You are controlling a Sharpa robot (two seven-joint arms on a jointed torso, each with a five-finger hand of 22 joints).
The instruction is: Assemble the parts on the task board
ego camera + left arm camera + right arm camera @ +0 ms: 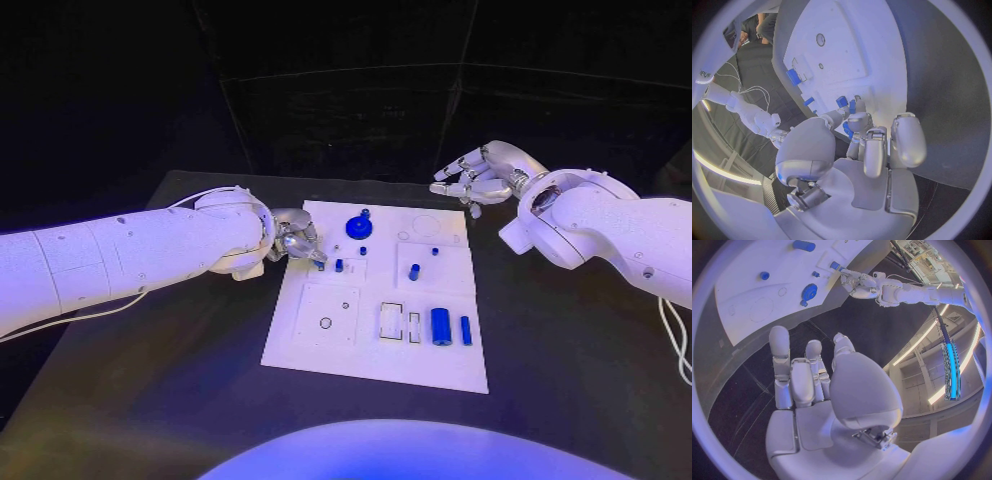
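Left arm reaches in low across the table (173,400), left hand (296,240) at the board's (375,365) left edge, fingers curled together over a small blue part (847,129) – looks pinched at the fingertips (856,120), but cannot tell for sure. Right arm is bent, right hand (479,175) raised off the board's far right corner, fingers apart and loosely bent, holding nothing. Board is a flat white plate with shallow outlined recesses. On it: a round blue knob (359,227) near the far edge, short blue pegs (414,271) mid-board, a blue cylinder (441,326) – lying flat near the near edge, beside a thin blue bar (466,330).
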